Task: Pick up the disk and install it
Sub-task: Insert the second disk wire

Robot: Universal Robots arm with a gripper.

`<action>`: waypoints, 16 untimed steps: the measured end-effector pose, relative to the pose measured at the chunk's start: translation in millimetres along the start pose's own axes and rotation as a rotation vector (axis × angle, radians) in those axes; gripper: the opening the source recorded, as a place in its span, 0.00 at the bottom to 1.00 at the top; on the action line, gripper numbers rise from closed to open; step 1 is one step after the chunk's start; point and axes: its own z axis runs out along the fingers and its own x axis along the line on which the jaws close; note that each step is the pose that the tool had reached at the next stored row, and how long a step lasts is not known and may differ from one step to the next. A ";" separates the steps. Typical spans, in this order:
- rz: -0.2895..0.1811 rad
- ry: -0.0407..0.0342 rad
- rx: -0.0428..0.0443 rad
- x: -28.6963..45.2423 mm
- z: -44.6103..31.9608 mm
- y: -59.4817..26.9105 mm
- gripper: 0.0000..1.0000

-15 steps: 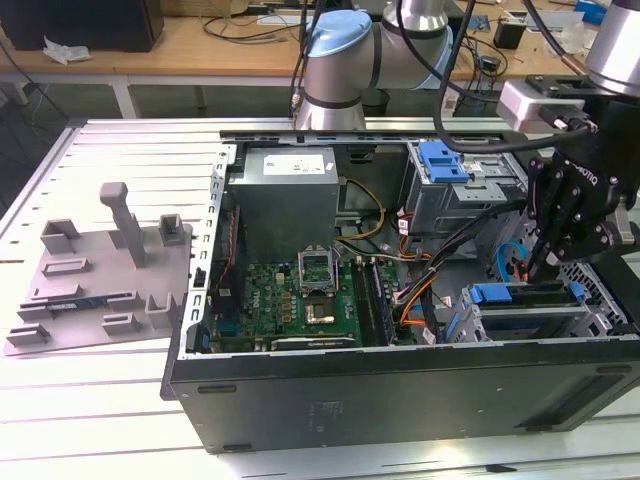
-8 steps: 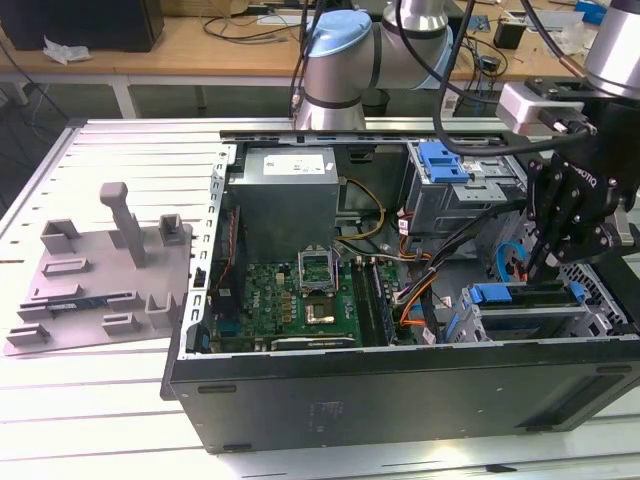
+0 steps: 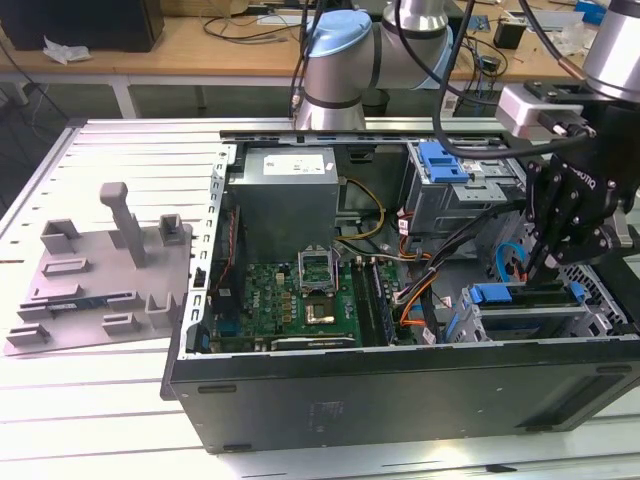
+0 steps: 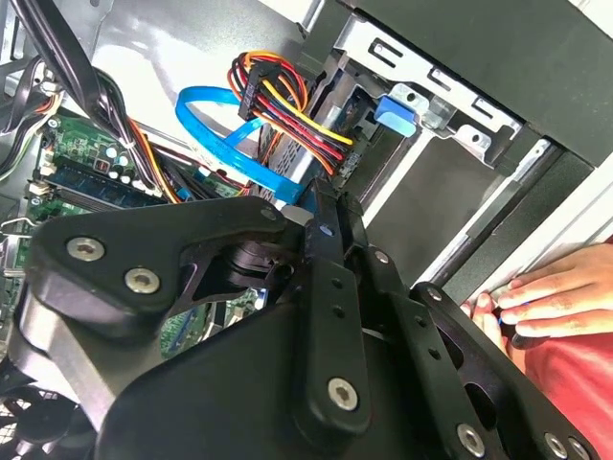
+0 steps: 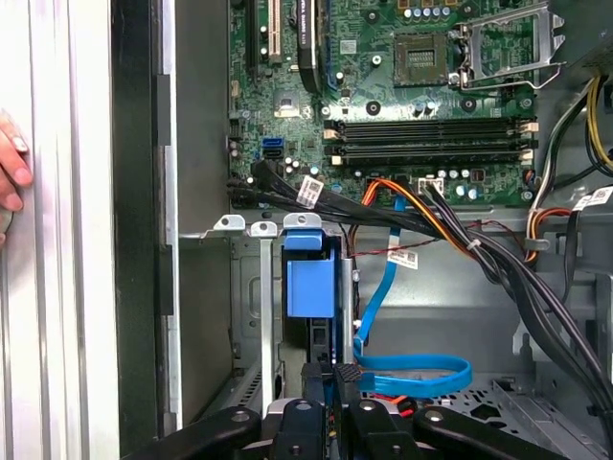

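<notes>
— Where is the disk point(image 5: 311, 287)?

— I see its blue bracket in the bay of the cage point(image 5: 257, 287), beside the case point(image 3: 400, 390) wall.

— And the gripper point(image 5: 332, 379)?

— Fingers nearly together, just at the bracket's end; contact I cannot tell. Cables point(image 5: 498, 268) crowd one side; a hand point(image 4: 551, 287) is beside the case.

Low in the case by the drive cage point(image 5: 251, 316). Black cable bundle point(image 5: 402, 216) and blue flat cable point(image 5: 407, 369) crowd my claw point(image 5: 330, 383). Person's hand point(image 4: 551, 292) beside the case. Motherboard point(image 3: 300, 300) side open.
</notes>
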 end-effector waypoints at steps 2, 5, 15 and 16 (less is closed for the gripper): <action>-0.001 -0.0001 0.0002 -0.1 0.4 0.0 0.16; -0.003 -0.0001 0.0003 -0.1 0.8 0.0 0.16; -0.008 -0.0002 0.0011 -0.3 2.2 -0.2 0.16; -0.009 -0.0002 0.0011 -0.3 2.4 -0.2 0.16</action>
